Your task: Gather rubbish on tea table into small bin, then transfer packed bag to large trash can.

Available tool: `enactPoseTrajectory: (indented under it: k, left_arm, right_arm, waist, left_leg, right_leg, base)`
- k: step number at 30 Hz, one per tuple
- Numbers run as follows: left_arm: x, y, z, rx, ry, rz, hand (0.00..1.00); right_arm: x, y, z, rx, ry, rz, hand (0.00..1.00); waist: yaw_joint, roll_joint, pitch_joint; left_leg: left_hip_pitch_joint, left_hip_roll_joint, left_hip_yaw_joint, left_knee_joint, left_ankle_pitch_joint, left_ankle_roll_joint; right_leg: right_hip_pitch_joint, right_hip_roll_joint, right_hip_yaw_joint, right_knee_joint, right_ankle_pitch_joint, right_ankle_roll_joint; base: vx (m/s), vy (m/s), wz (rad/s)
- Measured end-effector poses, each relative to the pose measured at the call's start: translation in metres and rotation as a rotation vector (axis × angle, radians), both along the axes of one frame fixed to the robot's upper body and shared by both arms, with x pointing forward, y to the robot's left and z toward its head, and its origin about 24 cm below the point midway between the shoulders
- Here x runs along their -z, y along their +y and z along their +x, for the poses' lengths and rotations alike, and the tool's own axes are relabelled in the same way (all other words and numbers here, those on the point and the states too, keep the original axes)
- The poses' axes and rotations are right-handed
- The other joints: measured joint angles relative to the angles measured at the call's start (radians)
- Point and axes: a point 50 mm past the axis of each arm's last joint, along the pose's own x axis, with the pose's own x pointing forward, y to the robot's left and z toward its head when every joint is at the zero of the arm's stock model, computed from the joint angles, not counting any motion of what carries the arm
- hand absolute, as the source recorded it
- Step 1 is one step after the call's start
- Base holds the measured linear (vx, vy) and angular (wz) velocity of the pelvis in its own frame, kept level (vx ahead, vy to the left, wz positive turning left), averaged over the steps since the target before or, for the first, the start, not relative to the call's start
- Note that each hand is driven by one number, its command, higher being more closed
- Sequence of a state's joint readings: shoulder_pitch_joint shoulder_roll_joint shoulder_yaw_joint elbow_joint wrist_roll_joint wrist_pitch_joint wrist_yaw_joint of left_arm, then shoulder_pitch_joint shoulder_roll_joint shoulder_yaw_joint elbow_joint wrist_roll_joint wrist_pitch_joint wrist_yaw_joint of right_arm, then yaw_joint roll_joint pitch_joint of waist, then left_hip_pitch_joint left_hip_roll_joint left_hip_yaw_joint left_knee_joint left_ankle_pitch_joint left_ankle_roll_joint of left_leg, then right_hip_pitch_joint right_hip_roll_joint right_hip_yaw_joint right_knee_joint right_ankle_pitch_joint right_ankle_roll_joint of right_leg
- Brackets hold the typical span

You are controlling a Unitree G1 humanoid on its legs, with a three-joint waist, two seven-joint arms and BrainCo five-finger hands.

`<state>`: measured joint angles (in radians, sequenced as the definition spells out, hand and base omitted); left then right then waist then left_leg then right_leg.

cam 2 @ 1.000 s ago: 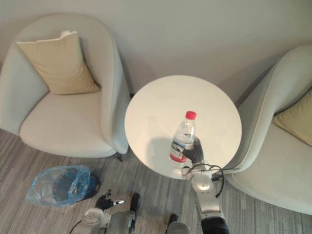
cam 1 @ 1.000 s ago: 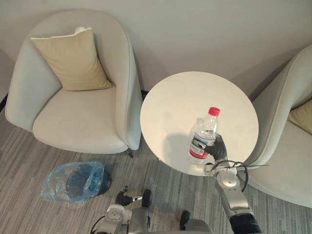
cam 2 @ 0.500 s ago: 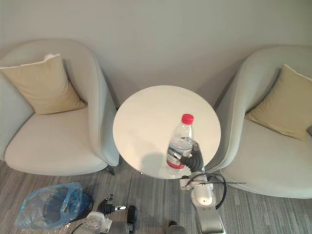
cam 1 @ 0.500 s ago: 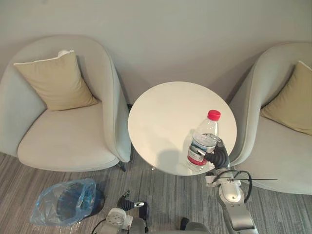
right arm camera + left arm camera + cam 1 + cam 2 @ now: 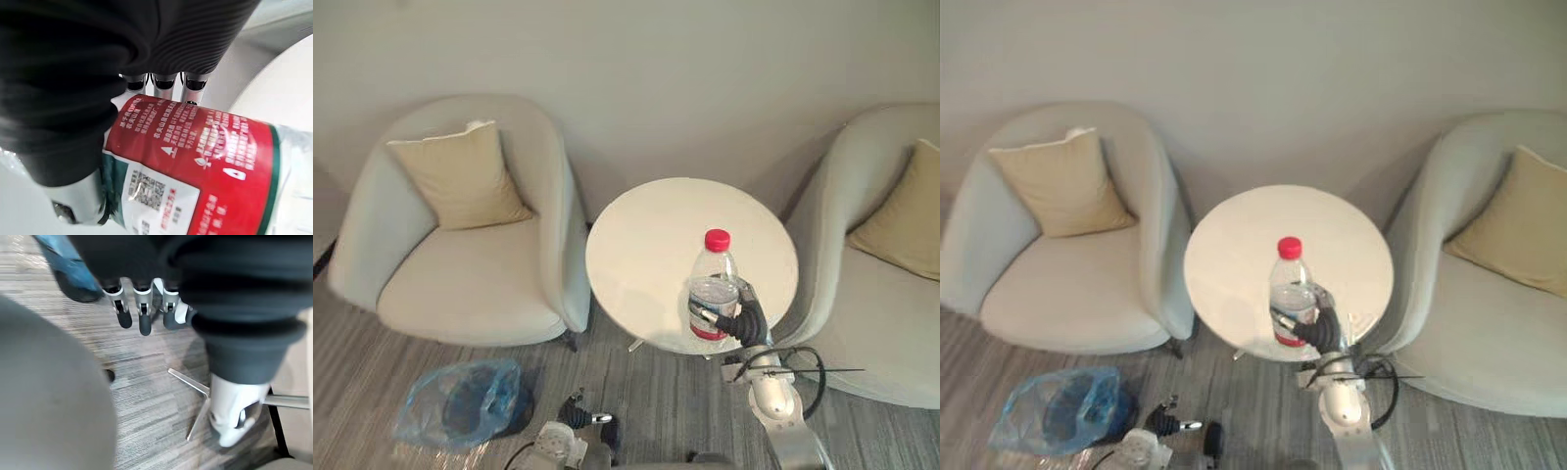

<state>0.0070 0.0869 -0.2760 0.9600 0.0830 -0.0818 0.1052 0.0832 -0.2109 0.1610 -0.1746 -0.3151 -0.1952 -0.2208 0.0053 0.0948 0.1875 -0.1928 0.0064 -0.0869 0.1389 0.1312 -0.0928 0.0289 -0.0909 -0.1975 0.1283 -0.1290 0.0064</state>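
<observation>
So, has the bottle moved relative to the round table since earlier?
No. The camera shifted, but the bottle stays above the near edge of the table, gripped by the right hand.

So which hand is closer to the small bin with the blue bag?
Left. The left hand hangs low near the small bin; the right hand is up at the tea table, curled round the water bottle.

You had the right hand curled round the red-labelled bottle, fingers across its label, the white table just beyond.
</observation>
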Motion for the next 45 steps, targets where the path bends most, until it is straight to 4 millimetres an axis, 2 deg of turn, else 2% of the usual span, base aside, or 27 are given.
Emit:
enactPoseTrajectory:
  k: [1,2,3,4,6,7,9,11,12,14,16,17,19,21,25,26,29,31,34,35,36,37,38,39,41,42,45]
  left_arm:
    - [-0.001,-0.002,0.002,0.005,-0.006,-0.004,0.0]
    - [-0.003,-0.006,0.006,0.011,-0.018,-0.011,0.0]
    - [-0.001,-0.009,0.002,0.03,-0.006,-0.01,0.0]
    - [0.001,-0.016,-0.002,0.056,0.01,-0.018,0.0]
    - [0.001,-0.024,-0.004,0.08,0.012,-0.028,0.0]
    - [0.001,-0.031,-0.003,0.105,0.008,-0.034,0.0]
    - [0.0,-0.034,-0.003,0.133,0.005,-0.03,0.0]
    - [0.003,-0.028,-0.007,0.124,0.024,-0.016,0.0]
    - [0.002,-0.019,-0.008,0.094,0.016,-0.002,0.0]
    - [0.003,-0.014,-0.009,0.069,0.02,0.009,0.0]
    - [0.005,-0.005,-0.012,0.033,0.035,0.026,0.0]
    - [0.005,-0.004,-0.013,0.028,0.037,0.028,0.0]
    - [0.006,-0.002,-0.013,0.02,0.04,0.029,0.0]
    - [0.007,-0.003,-0.015,0.013,0.049,0.026,0.0]
    - [0.006,-0.003,-0.012,-0.002,0.041,0.022,0.0]
    - [0.005,-0.002,-0.01,-0.003,0.033,0.022,0.0]
    - [0.0,0.001,-0.003,-0.017,-0.004,0.025,0.0]
    - [-0.002,0.004,-0.002,-0.042,-0.023,0.031,0.0]
    - [-0.006,0.007,0.004,-0.096,-0.052,0.007,0.0]
    - [-0.007,0.008,0.006,-0.102,-0.061,0.006,0.0]
    - [-0.009,0.008,0.008,-0.112,-0.071,0.003,0.0]
    - [-0.008,0.008,0.007,-0.114,-0.07,0.001,0.0]
    - [-0.007,0.007,0.004,-0.121,-0.06,0.002,0.0]
    - [-0.008,0.01,0.006,-0.127,-0.07,0.014,0.0]
    - [-0.01,0.017,0.009,-0.123,-0.084,0.032,0.0]
    - [-0.011,0.018,0.011,-0.118,-0.091,0.038,0.0]
    - [-0.009,0.021,0.01,-0.106,-0.071,0.052,0.0]
  right_arm:
    - [-0.003,0.001,0.003,-0.001,-0.016,0.003,1.0]
    - [-0.007,0.002,0.008,-0.004,-0.032,-0.004,1.0]
    - [-0.008,0.001,0.011,0.002,-0.037,-0.007,1.0]
    - [-0.005,-0.002,0.011,0.019,-0.027,-0.009,1.0]
    - [-0.003,-0.011,0.01,0.058,-0.02,-0.017,1.0]
    - [-0.003,-0.019,0.009,0.092,-0.02,-0.025,1.0]
    - [0.002,-0.026,0.013,0.136,0.004,-0.024,1.0]
    - [0.023,-0.024,0.016,0.161,0.097,-0.02,1.0]
    - [0.042,-0.013,0.014,0.148,0.183,-0.01,1.0]
    - [0.049,-0.003,0.011,0.113,0.215,0.003,1.0]
    - [0.056,0.003,0.005,0.098,0.248,0.021,1.0]
    - [0.057,0.002,0.004,0.102,0.252,0.02,1.0]
    - [0.071,-0.016,-0.011,0.166,0.315,0.007,1.0]
    - [0.075,-0.022,-0.017,0.196,0.338,0.009,1.0]
    - [0.083,-0.031,-0.026,0.23,0.384,0.005,1.0]
    - [0.084,-0.031,-0.026,0.231,0.389,0.005,1.0]
    - [0.091,-0.032,-0.028,0.234,0.422,0.003,1.0]
    - [0.088,-0.029,-0.025,0.227,0.408,0.009,1.0]
    - [0.081,-0.029,-0.018,0.224,0.374,0.015,1.0]
    - [0.081,-0.028,-0.017,0.227,0.375,0.024,1.0]
    - [0.082,-0.028,-0.016,0.235,0.377,0.033,1.0]
    - [0.082,-0.029,-0.015,0.238,0.376,0.035,1.0]
    - [0.081,-0.031,-0.015,0.243,0.373,0.035,1.0]
    - [0.087,-0.03,-0.016,0.251,0.396,0.038,1.0]
    - [0.091,-0.027,-0.017,0.252,0.415,0.051,1.0]
    - [0.093,-0.025,-0.018,0.251,0.425,0.057,1.0]
    - [0.098,-0.021,-0.02,0.238,0.452,0.044,1.0]
  waist:
    - [-0.001,-0.002,0.005]
    - [0.003,-0.003,0.005]
    - [0.0,0.0,0.003]
    - [-0.015,0.008,-0.002]
    - [-0.046,0.012,-0.005]
    - [-0.064,0.021,-0.011]
    - [-0.064,0.033,-0.013]
    - [-0.05,-0.005,0.004]
    - [-0.041,-0.027,-0.004]
    - [-0.037,-0.028,-0.003]
    - [-0.053,-0.026,-0.003]
    - [-0.06,-0.027,-0.001]
    - [-0.069,-0.041,0.003]
    - [-0.081,-0.045,0.001]
    - [-0.067,-0.045,-0.012]
    - [-0.064,-0.044,-0.01]
    - [-0.049,-0.063,0.0]
    - [-0.036,-0.078,-0.005]
    - [-0.004,-0.087,0.0]
    - [-0.003,-0.099,0.01]
    - [0.005,-0.094,0.015]
    - [0.005,-0.09,0.015]
    - [0.004,-0.069,0.011]
    - [0.004,-0.082,0.012]
    - [0.01,-0.111,0.015]
    - [0.004,-0.125,0.02]
    - [0.001,-0.134,0.023]
  left_leg:
    - [-0.01,0.003,0.022,0.035,-0.015,0.025]
    - [-0.04,0.022,0.109,0.198,-0.129,0.079]
    - [-0.019,0.054,0.195,0.332,-0.216,0.08]
    - [0.049,0.1,0.273,0.372,-0.269,0.046]
    - [0.14,0.144,0.324,0.318,-0.299,0.02]
    - [0.198,0.154,0.325,0.19,-0.299,-0.001]
    - [0.244,0.141,0.328,0.007,-0.299,-0.022]
    - [0.263,0.122,0.322,-0.025,-0.287,-0.029]
    - [0.275,0.098,0.318,-0.024,-0.282,-0.021]
    - [0.28,0.079,0.312,-0.03,-0.279,-0.01]
    - [0.261,0.044,0.259,-0.027,-0.287,0.019]
    - [0.259,0.038,0.245,-0.028,-0.284,0.022]
    - [0.231,-0.007,0.126,-0.033,-0.258,0.038]
    - [0.212,-0.026,0.055,-0.041,-0.24,0.039]
    - [0.123,-0.037,-0.012,0.018,-0.231,0.043]
    - [0.077,-0.025,0.049,0.118,-0.259,0.047]
    - [0.001,0.029,0.275,0.355,-0.276,0.072]
    - [-0.002,0.045,0.343,0.388,-0.277,0.072]
    - [-0.042,0.034,0.335,0.414,-0.276,0.072]
    - [-0.063,0.033,0.331,0.436,-0.31,0.085]
    - [-0.07,0.04,0.312,0.386,-0.332,0.085]
    - [-0.07,0.045,0.306,0.358,-0.327,0.079]
    - [-0.058,0.071,0.289,0.257,-0.266,0.06]
    - [-0.055,0.065,0.294,0.247,-0.254,0.066]
    - [-0.055,0.027,0.313,0.241,-0.285,0.081]
    - [-0.048,0.009,0.326,0.24,-0.309,0.095]
    - [0.015,-0.019,0.34,0.192,-0.321,0.113]
  right_leg:
    - [-0.012,-0.01,-0.026,-0.001,0.007,0.001]
    - [-0.041,-0.02,-0.048,0.021,0.015,-0.01]
    - [-0.042,-0.031,-0.068,0.03,0.023,-0.012]
    - [-0.042,-0.041,-0.109,0.032,0.033,-0.016]
    - [-0.061,-0.058,-0.176,0.054,0.035,-0.014]
    - [-0.09,-0.065,-0.223,0.072,0.043,-0.001]
    - [-0.121,-0.064,-0.249,0.073,0.068,0.016]
    - [-0.105,-0.083,-0.256,0.072,0.091,0.029]
    - [-0.082,-0.102,-0.243,0.051,0.111,0.046]
    - [-0.073,-0.112,-0.217,0.042,0.121,0.056]
    - [-0.101,-0.091,-0.035,0.084,0.065,0.078]
    - [-0.104,-0.083,-0.005,0.092,0.054,0.078]
    - [-0.117,-0.04,0.149,0.173,-0.047,0.096]
    - [-0.117,-0.025,0.183,0.2,-0.092,0.097]
    - [-0.114,-0.037,0.1,0.193,-0.112,0.082]
    - [-0.09,-0.045,0.058,0.188,-0.095,0.057]
    - [0.013,-0.043,0.027,0.157,-0.094,0.055]
    - [0.078,-0.043,0.004,0.09,-0.094,0.054]
    - [0.103,-0.05,-0.02,0.018,-0.087,0.052]
    - [0.118,-0.056,-0.031,0.005,-0.086,0.052]
    - [0.132,-0.061,-0.035,0.004,-0.087,0.052]
    - [0.136,-0.062,-0.035,0.003,-0.087,0.052]
    - [0.149,-0.043,-0.031,-0.005,-0.099,0.065]
    - [0.145,-0.062,-0.018,0.004,-0.121,0.086]
    - [0.128,-0.102,0.0,0.036,-0.153,0.092]
    - [0.096,-0.129,0.023,0.105,-0.155,0.098]
    - [0.002,-0.162,0.096,0.337,-0.137,0.096]
  base:
    - [-0.27,-0.048,0.52]
    - [-0.16,-0.063,0.43]
    - [-0.21,-0.069,0.69]
    - [-0.15,-0.041,0.75]
    - [-0.21,0.084,1.25]
    - [-0.21,0.12,1.35]
    - [-0.21,0.2,0.86]
    - [-0.2,0.173,0.4]
    - [-0.2,0.124,0.06]
    - [-0.24,0.126,0.02]
    - [-0.2,0.056,0.46]
    - [-0.13,-0.047,1.12]
    - [-0.06,-0.093,1.27]
    - [0.05,-0.094,1.22]
    - [0.11,-0.049,0.97]
    - [0.16,0.006,0.88]
    - [0.17,0.03,0.92]
    - [0.16,0.037,0.69]
    - [0.1,0.031,0.42]
    - [0.08,0.065,0.5]
    - [0.05,0.06,0.3]
    - [0.08,0.101,0.12]
    - [0.09,0.146,0.04]
    - [0.14,0.214,-0.05]
    - [0.19,0.229,-0.1]
    - [0.19,0.18,-0.11]
    - [0.21,0.165,-0.13]
